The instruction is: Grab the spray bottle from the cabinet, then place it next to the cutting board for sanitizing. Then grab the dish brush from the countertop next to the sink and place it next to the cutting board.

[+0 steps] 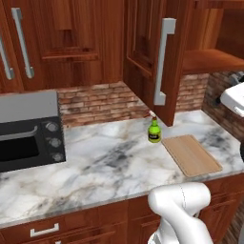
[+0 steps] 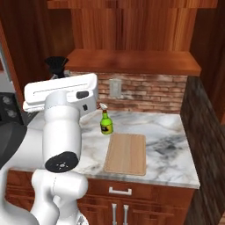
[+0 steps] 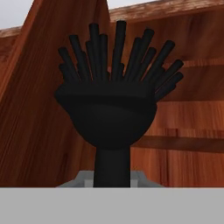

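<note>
1. Grey-veined white marble countertop [image 1: 109,162], pretty roomy.
2. Red brick backsplash [image 1: 100,102] behind, with a pale wall outlet [image 2: 115,88].
3. Dark grey toaster oven with round knobs [image 1: 28,131] at left.
4. Reddish-brown lower drawer fronts with white handles [image 2: 121,190] underneath.

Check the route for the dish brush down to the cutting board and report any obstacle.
Nothing visible blocks it. The dish brush is held up high in the shut pincer. The cutting board lies bare on the counter, with the spray bottle upright beside its far left corner.
</note>
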Controlling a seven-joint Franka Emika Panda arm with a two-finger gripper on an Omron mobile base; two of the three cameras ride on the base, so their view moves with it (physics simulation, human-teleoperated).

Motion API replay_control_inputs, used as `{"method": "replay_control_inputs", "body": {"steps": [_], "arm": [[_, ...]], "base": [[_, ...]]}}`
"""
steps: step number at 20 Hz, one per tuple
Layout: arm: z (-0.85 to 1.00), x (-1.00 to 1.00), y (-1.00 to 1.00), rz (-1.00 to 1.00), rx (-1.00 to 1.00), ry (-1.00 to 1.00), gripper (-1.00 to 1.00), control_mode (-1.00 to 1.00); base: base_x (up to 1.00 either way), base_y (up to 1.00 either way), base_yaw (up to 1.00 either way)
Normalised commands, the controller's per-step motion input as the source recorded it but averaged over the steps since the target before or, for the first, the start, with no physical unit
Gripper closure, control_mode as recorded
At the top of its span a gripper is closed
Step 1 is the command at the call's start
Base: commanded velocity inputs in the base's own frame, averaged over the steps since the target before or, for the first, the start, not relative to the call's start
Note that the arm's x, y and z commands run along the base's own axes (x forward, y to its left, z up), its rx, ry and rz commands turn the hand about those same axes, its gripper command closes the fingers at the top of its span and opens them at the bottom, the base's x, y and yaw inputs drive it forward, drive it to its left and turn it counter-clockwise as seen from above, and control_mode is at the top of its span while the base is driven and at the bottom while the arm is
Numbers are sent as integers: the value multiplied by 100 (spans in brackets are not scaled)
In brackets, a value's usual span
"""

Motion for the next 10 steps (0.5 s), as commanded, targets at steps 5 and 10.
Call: {"method": "replay_control_inputs", "body": {"steps": [5, 10], "arm": [[0, 0, 0, 0, 0, 0, 100, 100], [0, 0, 0, 0, 0, 0, 100, 100]], "base": [[21, -27, 13], [8, -34, 14]]}}
